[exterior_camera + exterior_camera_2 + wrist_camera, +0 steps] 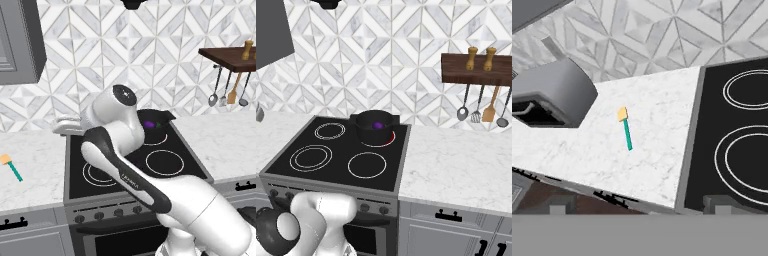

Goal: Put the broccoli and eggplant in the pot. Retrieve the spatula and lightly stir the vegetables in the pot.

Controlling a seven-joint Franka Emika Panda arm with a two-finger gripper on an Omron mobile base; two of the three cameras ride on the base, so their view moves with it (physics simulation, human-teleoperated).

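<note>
teal-handled yellow-bladed spatula (pixel 625 128), purple eggplant (pixel 377 125)

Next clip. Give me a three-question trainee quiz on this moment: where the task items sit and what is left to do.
1. True or false: the spatula lies flat on the marble counter beside the stove.
2. Which vegetable shows inside the pot? A) a carrot B) the eggplant C) a tomato
3. Fill in: the spatula's blade is yellow-orange and its handle is ____.

Key:
1. True. It lies apart from the cooktop, and nothing grips it.
2. B. A purple shape sits in the pot on a rear burner; the broccoli cannot be made out from here.
3. Teal. The handle shows as a thin teal line in the hand view and the left base view.
</note>
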